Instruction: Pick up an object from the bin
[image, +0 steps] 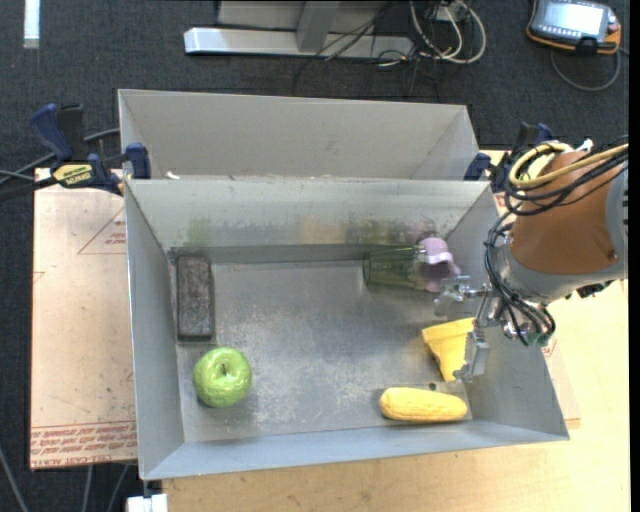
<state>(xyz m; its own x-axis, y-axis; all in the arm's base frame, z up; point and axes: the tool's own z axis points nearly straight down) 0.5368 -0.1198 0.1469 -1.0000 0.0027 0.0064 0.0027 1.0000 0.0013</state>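
Camera view: yellow wedge (446, 343) just beside the claw (472, 362)

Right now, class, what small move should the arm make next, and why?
Probably a slight shift toward the view's left, over the yellow wedge: the gripper hangs at its right edge, not centred on it; the corn cob lies close by.

Arm's wrist wears a big rounded orange cover (562, 225), smooth & glossy, w/ a darker shaded underside. Yellow & blk cables (535, 165) loop over its upper left side, & a tangle of thin blk wires (520, 315) hangs under it. Below that, the gripper (472, 358) is a slim pale-grey metal piece w/ a small bracket at its upper end.
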